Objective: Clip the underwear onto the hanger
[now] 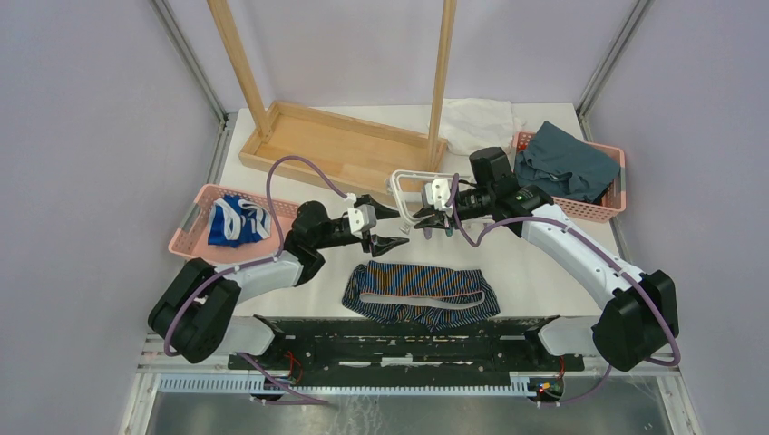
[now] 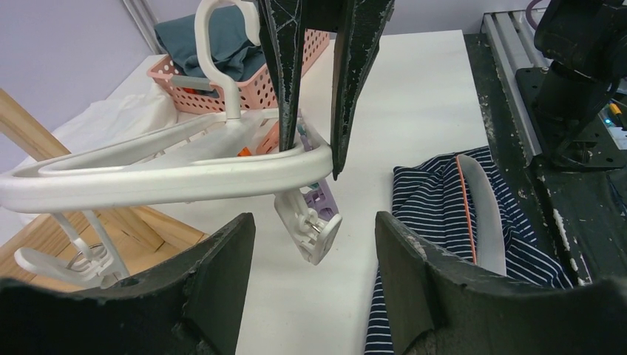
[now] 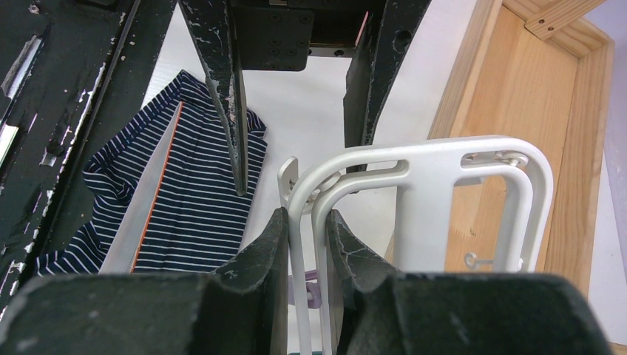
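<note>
The underwear [image 1: 420, 292] lies flat on the worktop [image 1: 519, 272], lower middle of the picture. Just above it, the left hand [image 1: 402, 226] hangs with its fingers apart, beside the hanger [image 1: 408, 173]. The right hand [image 1: 424, 219] is clamped on the hanger's frame. A wooden rack [image 1: 335, 145] stands at the top.

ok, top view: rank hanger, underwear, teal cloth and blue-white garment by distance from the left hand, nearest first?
1. hanger: at the left hand's fingertips, slightly right.
2. underwear: just near-side of it, lying flat.
3. teal cloth (far right) and blue-white garment (far left): too close to call.
</note>
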Motion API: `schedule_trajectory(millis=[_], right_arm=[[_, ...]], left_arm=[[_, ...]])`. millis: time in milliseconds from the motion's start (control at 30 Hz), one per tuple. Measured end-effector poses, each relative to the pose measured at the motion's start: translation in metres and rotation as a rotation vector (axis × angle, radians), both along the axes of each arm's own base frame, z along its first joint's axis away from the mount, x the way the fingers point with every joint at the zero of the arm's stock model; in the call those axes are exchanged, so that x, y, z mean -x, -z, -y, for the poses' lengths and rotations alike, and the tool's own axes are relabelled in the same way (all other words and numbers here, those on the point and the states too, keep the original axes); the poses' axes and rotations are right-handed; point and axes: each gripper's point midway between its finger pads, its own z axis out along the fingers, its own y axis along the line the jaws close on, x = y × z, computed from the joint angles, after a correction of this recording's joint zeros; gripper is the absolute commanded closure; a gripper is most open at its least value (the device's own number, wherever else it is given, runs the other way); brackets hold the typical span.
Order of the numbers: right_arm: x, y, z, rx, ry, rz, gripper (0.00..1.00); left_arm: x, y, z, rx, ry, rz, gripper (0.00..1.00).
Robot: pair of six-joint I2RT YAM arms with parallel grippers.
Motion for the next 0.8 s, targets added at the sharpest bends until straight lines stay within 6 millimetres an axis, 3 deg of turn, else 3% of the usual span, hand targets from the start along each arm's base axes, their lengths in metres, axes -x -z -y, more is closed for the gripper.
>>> schedule_trajectory(millis=[800], right_arm=[[0.000, 0.000, 0.000, 0.000, 0.001, 0.000, 1.00]], left_arm=[[0.010, 0.011, -0.013, -0.042, -0.037, -0.030, 0.36]])
